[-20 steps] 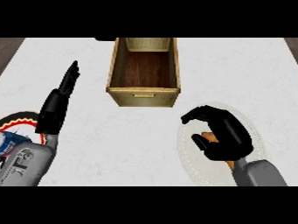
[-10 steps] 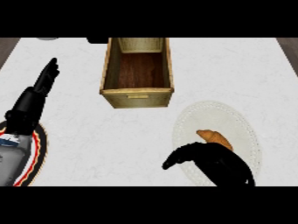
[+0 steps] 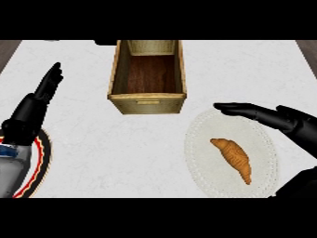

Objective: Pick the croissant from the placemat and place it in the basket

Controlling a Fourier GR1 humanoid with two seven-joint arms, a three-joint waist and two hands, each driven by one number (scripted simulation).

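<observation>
The golden-brown croissant [image 3: 232, 159] lies free on the round white placemat [image 3: 201, 139] near the counter's right edge. Your right hand [image 3: 293, 122] hovers spread to the right of it; move it left, curl round the croissant's middle, then carry it to the wooden basket [image 3: 147, 102].

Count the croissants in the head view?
1. The croissant lies on the white placemat, at the view's lower right, left of the right hand. The wooden basket shows none inside; no others are visible.
</observation>
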